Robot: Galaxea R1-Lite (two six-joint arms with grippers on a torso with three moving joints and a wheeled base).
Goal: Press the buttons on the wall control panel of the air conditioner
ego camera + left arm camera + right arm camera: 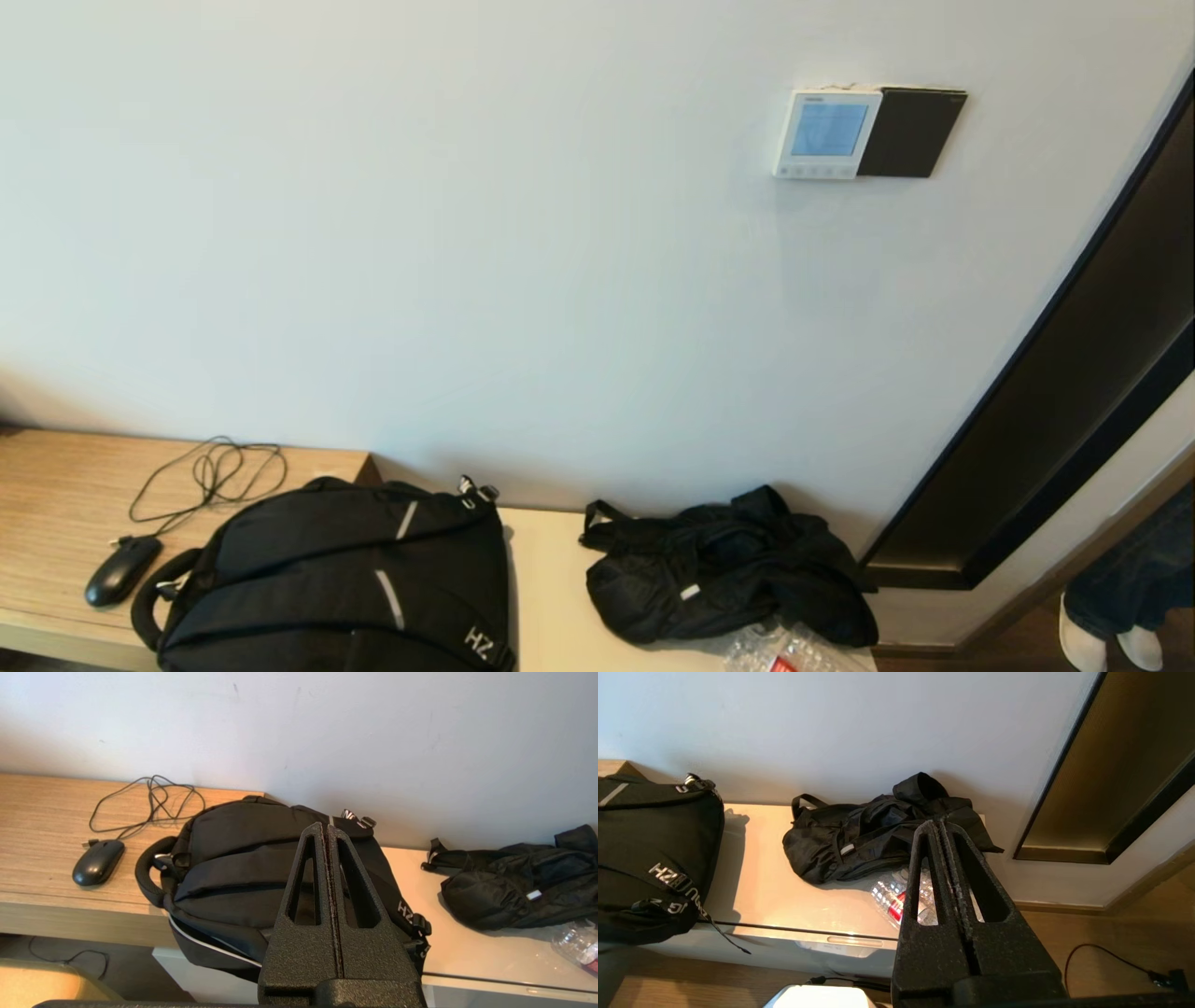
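Note:
The air conditioner's wall control panel (826, 133) is a small white square with a light-blue screen, high on the white wall at the upper right of the head view. Its row of tiny white buttons (814, 171) runs along its lower edge. Neither arm shows in the head view. My left gripper (325, 827) is shut and empty, low in front of a black backpack. My right gripper (940, 824) is shut and empty, low in front of a crumpled black bag. Both are far below the panel.
A plain black plate (910, 133) adjoins the panel's right side. A black backpack (345, 579), a crumpled black bag (724, 565) and a plastic bottle (892, 898) lie on the low bench, a mouse with cable on the wooden desk at left. A dark door frame (1064, 373) runs at right.

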